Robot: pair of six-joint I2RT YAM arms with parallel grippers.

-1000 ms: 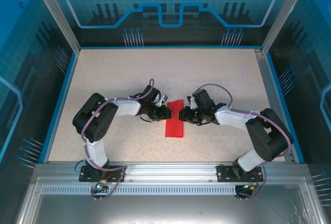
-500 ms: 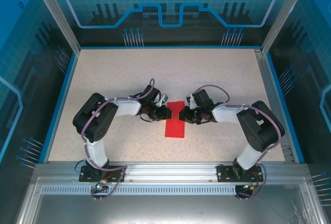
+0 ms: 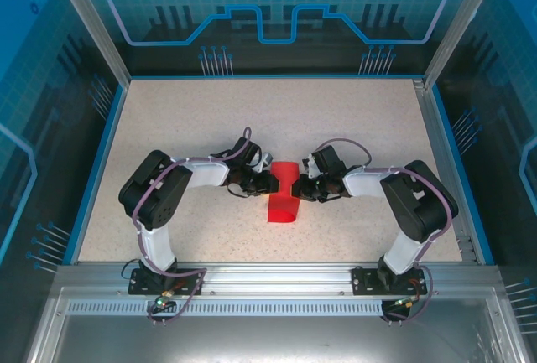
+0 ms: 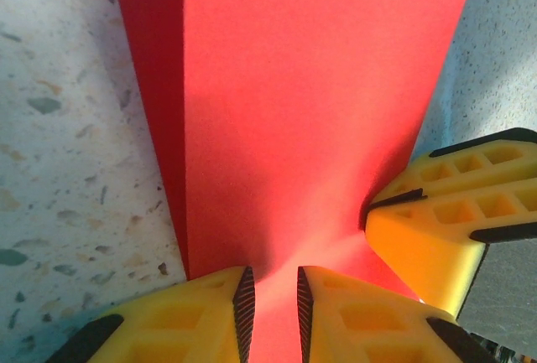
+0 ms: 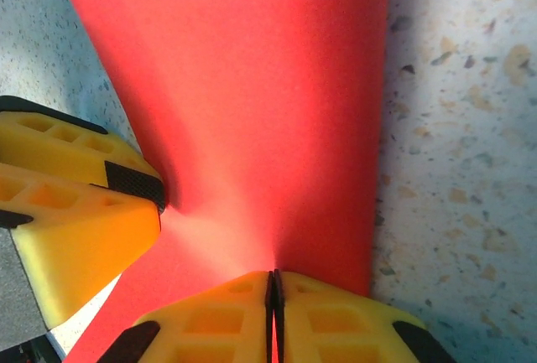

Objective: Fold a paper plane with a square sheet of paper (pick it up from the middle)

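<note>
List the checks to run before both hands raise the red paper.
1. Right hand shut on the red paper: ok.
2. Left hand shut on the paper: not ok, its fingers stand apart with paper between them.
3. Both hands at the paper's far end: not ok, they are at its sides.
4. Hands not touching each other: ok.
5. Paper's near end off the table: cannot tell.
</note>
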